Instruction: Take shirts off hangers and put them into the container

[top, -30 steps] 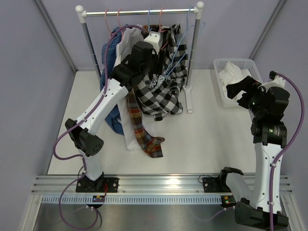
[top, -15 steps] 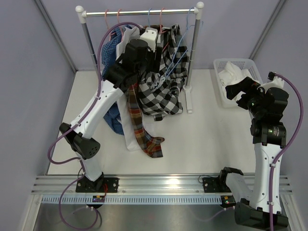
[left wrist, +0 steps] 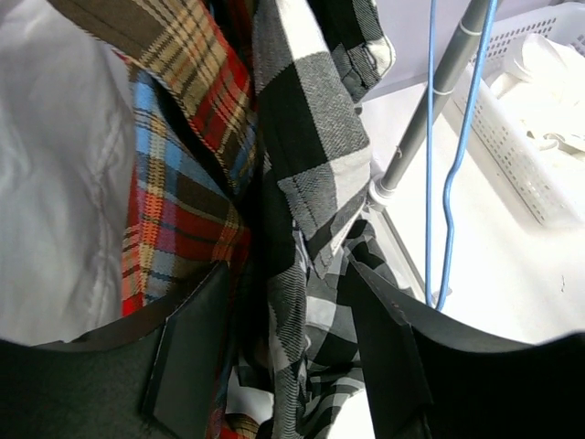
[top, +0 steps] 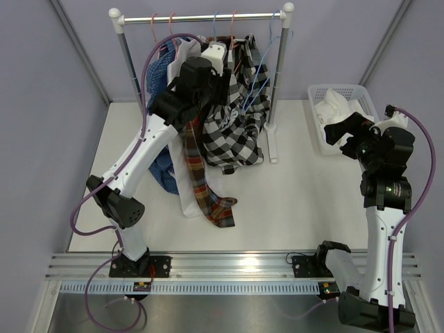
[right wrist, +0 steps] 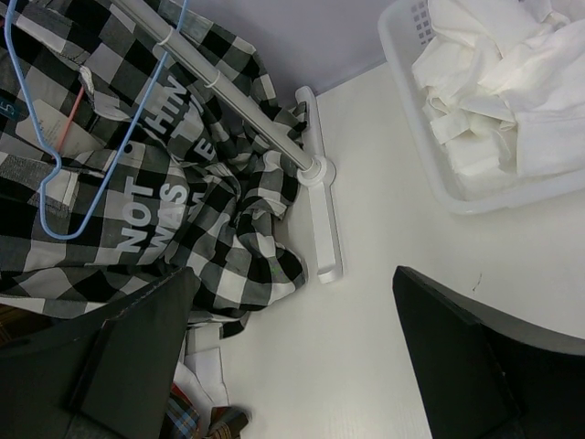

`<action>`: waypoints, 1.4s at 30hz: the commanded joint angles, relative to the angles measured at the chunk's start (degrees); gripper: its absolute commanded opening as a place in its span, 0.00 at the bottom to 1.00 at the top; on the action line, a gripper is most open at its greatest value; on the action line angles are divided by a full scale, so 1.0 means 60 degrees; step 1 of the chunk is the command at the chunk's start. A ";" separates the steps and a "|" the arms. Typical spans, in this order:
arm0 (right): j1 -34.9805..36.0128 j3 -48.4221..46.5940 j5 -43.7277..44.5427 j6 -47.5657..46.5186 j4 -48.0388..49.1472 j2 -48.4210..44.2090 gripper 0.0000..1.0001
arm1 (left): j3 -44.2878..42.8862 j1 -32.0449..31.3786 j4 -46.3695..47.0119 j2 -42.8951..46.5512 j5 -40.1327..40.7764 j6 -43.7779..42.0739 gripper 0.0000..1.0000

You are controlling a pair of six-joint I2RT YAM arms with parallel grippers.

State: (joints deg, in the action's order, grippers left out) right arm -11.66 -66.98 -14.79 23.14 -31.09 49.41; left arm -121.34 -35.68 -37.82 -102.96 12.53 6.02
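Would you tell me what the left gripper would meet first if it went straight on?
Most likely the black-and-white checked shirt, whose folds hang right ahead of the left gripper, between its fingers; depth is unclear.

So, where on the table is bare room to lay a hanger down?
Free: the table between the rack's foot and the basket, and the near strip from the red plaid shirt's tail to the rail. Crowded: under the rack, where the shirts pile.

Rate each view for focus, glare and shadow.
Top external: even light, sharp, hardly any shadow, slight glare on the metal rail. Left wrist: hanging white shirt bright and soft, fingers dark. Right wrist: crisp, but the white cloth in the container is nearly blown out.
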 commanded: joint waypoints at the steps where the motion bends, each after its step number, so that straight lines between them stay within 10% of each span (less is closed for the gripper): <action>1: 0.0069 0.0060 -0.0451 -0.0076 0.0260 -0.0163 0.99 | -0.0123 0.0029 0.0239 -0.0184 -0.0478 0.0168 0.58; 9: 0.0083 0.0221 -0.0553 -0.0033 0.0114 -0.0280 0.99 | -0.0475 0.0029 0.0254 -0.0872 -0.0142 -0.0037 0.47; 20: 0.0083 0.0397 -0.0743 0.0055 0.0143 -0.0324 1.00 | -0.0856 0.0029 0.0459 -0.0127 0.0269 -0.0387 0.00; 33: 0.0068 0.0441 -0.0904 0.0114 0.0187 -0.0281 1.00 | -0.0316 0.0029 0.0488 0.1512 0.0094 -0.0491 0.00; 42: 0.0069 0.0382 -0.0758 -0.0003 0.0069 -0.0251 0.99 | 0.3931 0.0029 0.0240 0.4354 -0.0463 0.0080 0.00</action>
State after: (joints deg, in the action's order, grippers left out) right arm -11.66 -64.25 -18.20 23.68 -31.16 48.07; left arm -101.97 -35.68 -38.81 -82.48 11.57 5.52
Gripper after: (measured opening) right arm 0.993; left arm 0.069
